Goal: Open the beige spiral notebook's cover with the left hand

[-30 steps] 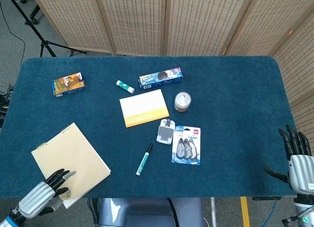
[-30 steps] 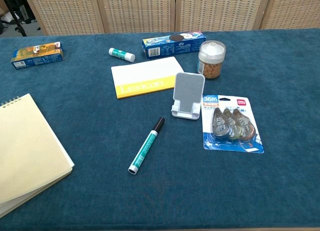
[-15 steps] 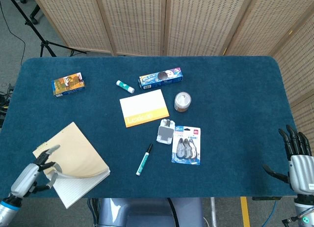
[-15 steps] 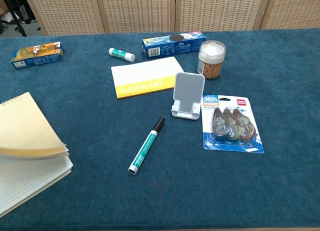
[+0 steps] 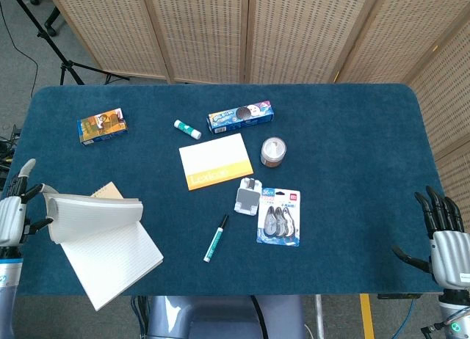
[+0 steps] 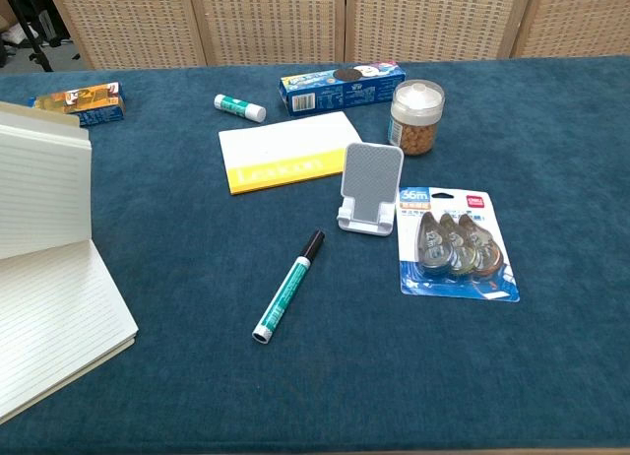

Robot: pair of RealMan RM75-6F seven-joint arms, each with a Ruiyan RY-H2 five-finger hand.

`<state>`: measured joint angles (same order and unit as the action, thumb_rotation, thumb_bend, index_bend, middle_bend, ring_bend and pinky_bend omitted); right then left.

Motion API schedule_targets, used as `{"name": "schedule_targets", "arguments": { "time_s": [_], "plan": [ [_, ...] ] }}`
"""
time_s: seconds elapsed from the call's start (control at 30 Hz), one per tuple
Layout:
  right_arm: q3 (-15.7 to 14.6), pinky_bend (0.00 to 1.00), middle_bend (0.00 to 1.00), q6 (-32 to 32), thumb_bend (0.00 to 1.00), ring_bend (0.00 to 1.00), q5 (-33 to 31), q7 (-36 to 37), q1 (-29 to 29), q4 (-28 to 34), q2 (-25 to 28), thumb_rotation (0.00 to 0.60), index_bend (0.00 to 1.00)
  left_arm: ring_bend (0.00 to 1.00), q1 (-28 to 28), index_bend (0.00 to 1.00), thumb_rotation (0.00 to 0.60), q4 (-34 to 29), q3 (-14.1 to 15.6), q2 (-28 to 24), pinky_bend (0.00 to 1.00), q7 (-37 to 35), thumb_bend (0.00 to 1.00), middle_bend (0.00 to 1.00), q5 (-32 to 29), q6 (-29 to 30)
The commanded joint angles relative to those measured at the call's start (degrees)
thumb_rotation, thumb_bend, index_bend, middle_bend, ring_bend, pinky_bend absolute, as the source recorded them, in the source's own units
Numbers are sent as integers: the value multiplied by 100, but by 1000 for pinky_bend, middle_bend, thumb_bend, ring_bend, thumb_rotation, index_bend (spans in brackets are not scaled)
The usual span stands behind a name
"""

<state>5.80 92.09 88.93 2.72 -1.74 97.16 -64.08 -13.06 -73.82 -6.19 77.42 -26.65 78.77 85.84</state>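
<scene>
The spiral notebook (image 5: 111, 260) lies at the front left of the table, with a lined page facing up. Its beige cover (image 5: 110, 190) and a bundle of sheets stand lifted and curled over to the left. My left hand (image 5: 16, 207) sits at the table's left edge and holds the left end of that lifted bundle between thumb and fingers. In the chest view the lifted lined sheets (image 6: 39, 189) rise above the open page (image 6: 49, 327), and the left hand is out of frame. My right hand (image 5: 444, 236) hovers off the front right corner, fingers spread, holding nothing.
An orange box (image 5: 103, 126), glue stick (image 5: 187, 129) and blue cookie box (image 5: 240, 116) lie at the back. A yellow-white pad (image 5: 215, 161), jar (image 5: 273, 151), phone stand (image 5: 248, 195), correction tape pack (image 5: 279, 217) and marker (image 5: 216, 238) fill the middle.
My left hand has swung from the notebook's front corner up and to the left, carrying the cover and a bundle of sheets over. A lined page now shows. The right hand stayed put.
</scene>
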Motion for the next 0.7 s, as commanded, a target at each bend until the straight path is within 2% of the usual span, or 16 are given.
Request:
{"name": "schedule_targets", "arguments": {
  "time_s": [0.03,0.13,0.2,0.43,0.7],
  "plan": [
    [0,0,0,-6,0,0,-2,2,-3,0,-1,600,0,0,-206,913,600,234,-497,252,0,1101,544,0,-560,-96],
    [-5,0,0,-28,0,0,-6,-8,-12,-4,-6,600,0,0,-370,914,600,538,-802,526,0,2316,543,0,-1168,-254],
    [-5,0,0,-32,0,0,-10,-12,-14,-6,-10,600,0,0,-474,916,600,713,-934,675,0,2838,543,0,-1437,-361],
    [-2,0,0,-76,0,0,-43,-51,-32,-23,-33,600,0,0,-778,916,600,1667,-1205,1172,0,3891,544,0,-1896,-520],
    [-17,0,0,-134,0,0,-49,-134,-60,-33,-79,600,0,0,-1092,917,600,3058,-1321,1713,0,4821,544,0,-2026,-533]
  ]
}}
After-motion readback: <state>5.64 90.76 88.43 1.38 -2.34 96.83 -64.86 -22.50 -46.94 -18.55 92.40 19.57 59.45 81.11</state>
